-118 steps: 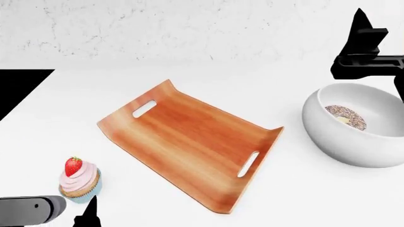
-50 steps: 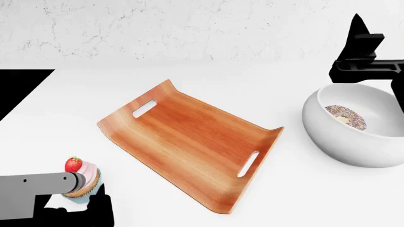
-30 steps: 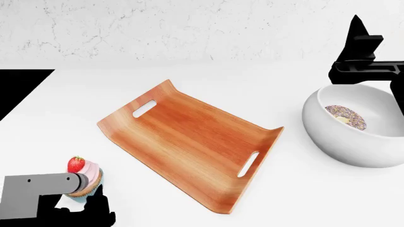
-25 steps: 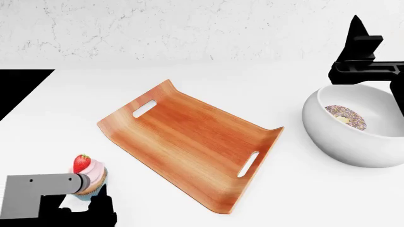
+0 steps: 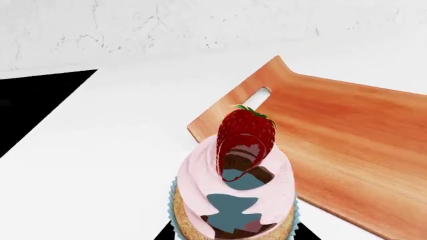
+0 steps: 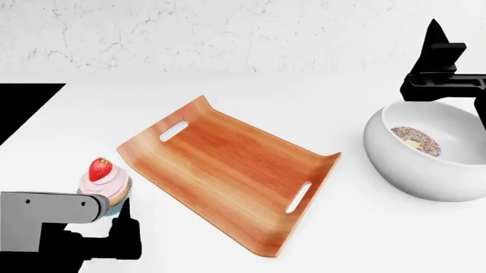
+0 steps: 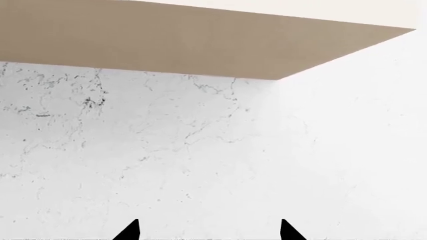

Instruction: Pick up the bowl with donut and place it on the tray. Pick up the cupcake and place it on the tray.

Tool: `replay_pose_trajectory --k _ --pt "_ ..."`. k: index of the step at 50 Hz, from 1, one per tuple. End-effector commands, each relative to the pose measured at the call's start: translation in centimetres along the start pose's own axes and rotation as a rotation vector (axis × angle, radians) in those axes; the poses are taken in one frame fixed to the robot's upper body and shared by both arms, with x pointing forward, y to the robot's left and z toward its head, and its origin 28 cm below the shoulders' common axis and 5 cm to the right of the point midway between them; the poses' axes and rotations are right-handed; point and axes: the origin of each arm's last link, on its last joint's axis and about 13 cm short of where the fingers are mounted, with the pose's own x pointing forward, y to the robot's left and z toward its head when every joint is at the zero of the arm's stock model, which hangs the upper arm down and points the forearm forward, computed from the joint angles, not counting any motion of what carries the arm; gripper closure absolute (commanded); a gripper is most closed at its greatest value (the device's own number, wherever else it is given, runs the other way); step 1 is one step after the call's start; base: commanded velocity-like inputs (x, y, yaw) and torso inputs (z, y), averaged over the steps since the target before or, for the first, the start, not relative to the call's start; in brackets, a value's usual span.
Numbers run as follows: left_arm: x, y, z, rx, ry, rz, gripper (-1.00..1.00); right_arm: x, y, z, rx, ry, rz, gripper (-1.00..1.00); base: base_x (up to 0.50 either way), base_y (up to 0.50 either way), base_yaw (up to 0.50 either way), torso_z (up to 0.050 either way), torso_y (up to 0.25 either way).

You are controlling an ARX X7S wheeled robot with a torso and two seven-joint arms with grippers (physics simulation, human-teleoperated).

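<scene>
A: The left end effector (image 6: 114, 213) grips the cupcake (image 6: 104, 183) beside the tray (image 6: 227, 187), ready to carry it over.

B: The bowl (image 6: 425, 153) waits right of the tray; the right end effector (image 6: 440, 62) hangs behind it, released.

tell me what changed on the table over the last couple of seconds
The left gripper came in from the near edge and closed on the cupcake, which has since risen and shifted toward the tray; it is not on it yet. The right gripper barely moved, hanging behind the bowl. Tray, bowl and donut stayed put.
</scene>
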Motion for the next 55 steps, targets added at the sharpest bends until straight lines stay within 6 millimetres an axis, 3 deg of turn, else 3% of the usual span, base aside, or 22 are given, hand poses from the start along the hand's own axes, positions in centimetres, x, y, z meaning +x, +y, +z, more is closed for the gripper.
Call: replay_pose_trajectory --k 1,13,23,36,55 --pt "-1.0 -0.4 2.0 0.046 -0.075 -0.021 1.0 -0.5 -0.5 0.9 -0.043 0.024 -0.013 -1.0 0.0 0.0 0.0 0.0 0.0" --pt "-0.1 -0.4 2.8 0.063 -0.112 -0.074 1.0 -4.1 -1.4 2.8 -0.192 0.174 0.211 -1.0 0.0 0.0 0.0 0.0 0.0" --pt "1.1 -0.3 2.5 0.054 -0.107 -0.095 1.0 -6.1 -3.8 2.5 -0.182 0.306 0.311 -1.0 0.0 0.0 0.0 0.0 0.0" --pt "1.5 -0.4 2.6 0.054 -0.103 -0.099 1.0 -5.6 -4.8 0.6 -0.184 0.433 0.296 -1.0 0.0 0.0 0.0 0.0 0.0" --pt "1.7 -0.5 2.4 0.056 -0.097 -0.106 1.0 -1.7 -3.9 -0.7 -0.272 0.537 0.261 -1.0 0.0 0.0 0.0 0.0 0.0"
